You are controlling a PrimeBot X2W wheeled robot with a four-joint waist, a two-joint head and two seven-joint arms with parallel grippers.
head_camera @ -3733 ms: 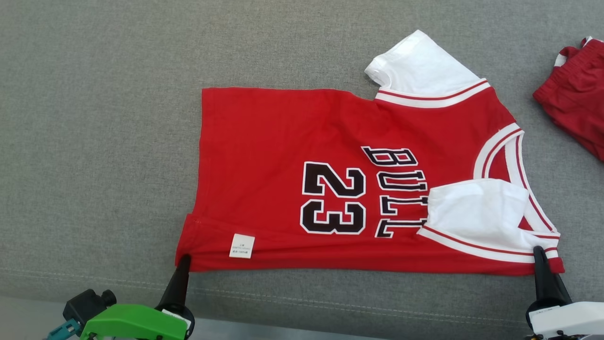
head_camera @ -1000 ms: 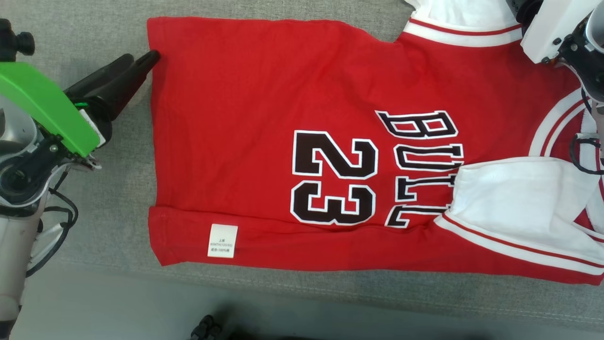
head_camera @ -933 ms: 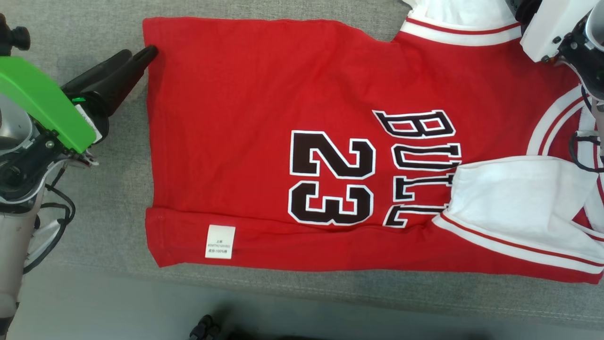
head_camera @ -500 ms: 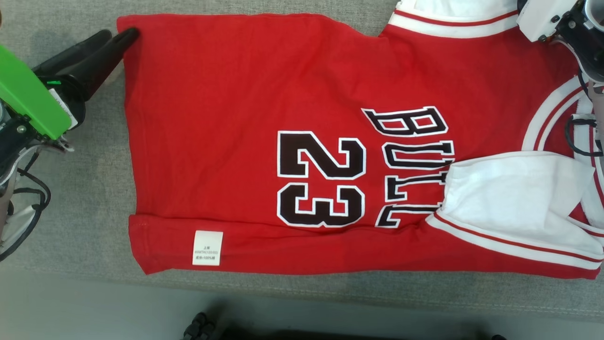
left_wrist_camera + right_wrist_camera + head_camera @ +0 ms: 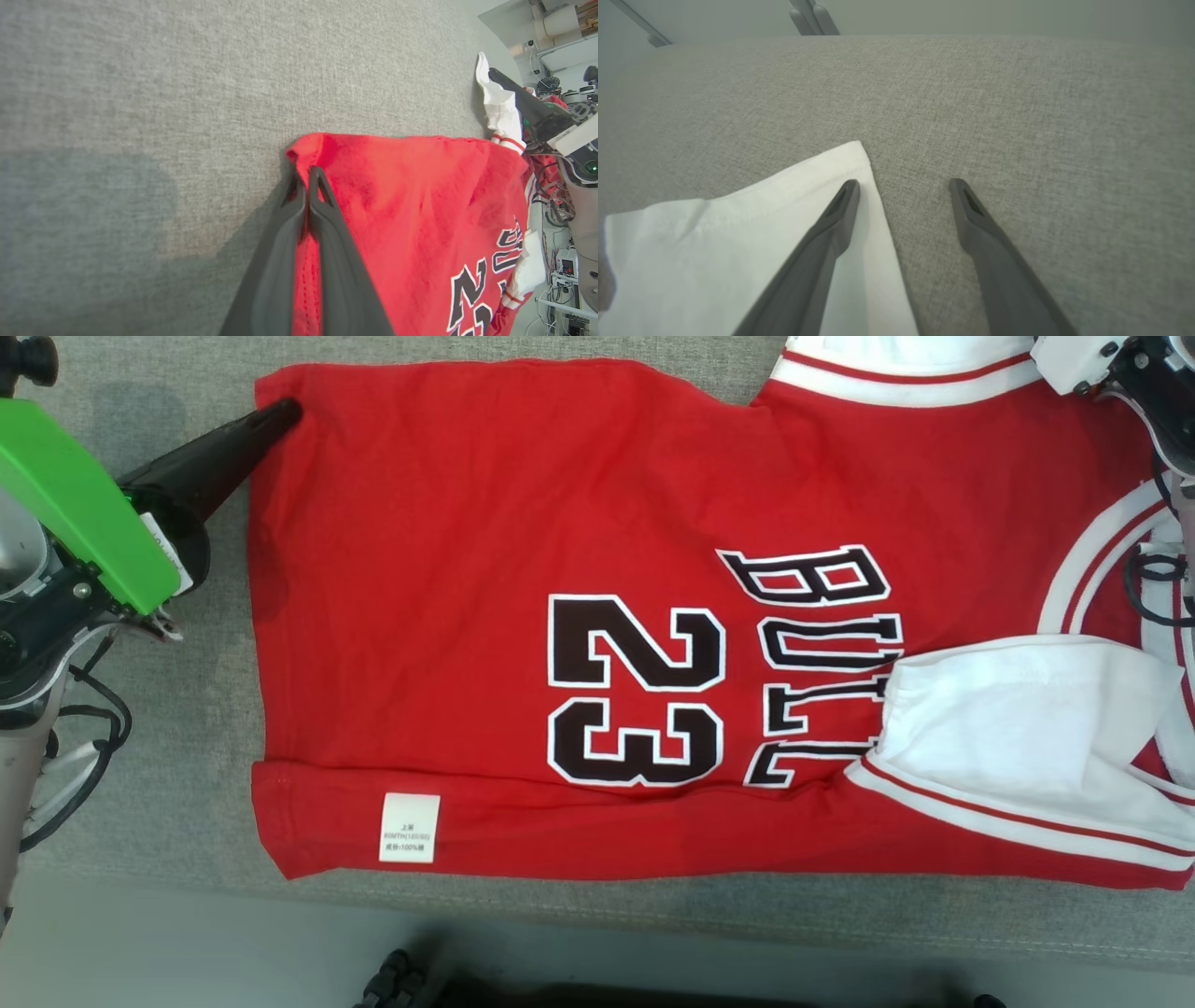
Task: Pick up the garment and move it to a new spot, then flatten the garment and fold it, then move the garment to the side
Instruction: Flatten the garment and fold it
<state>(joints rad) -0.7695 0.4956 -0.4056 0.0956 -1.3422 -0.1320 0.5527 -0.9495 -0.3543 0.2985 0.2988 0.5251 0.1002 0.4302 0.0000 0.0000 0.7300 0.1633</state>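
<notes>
1. The grey cloth worktop (image 5: 187, 728) carries the garment.
2. The red garment (image 5: 448, 569) lies flat, its near side folded over. It looks soft, light and limp, so it is best held at hem corners and sleeve edges.
3. The left pincer (image 5: 307, 173) is clamped on a hem corner.
4. The right pincer (image 5: 904, 183) stands apart, straddling the white sleeve (image 5: 738, 219) edge.

Head looks down; wrists low, near garment (image 5: 467, 569).
</notes>
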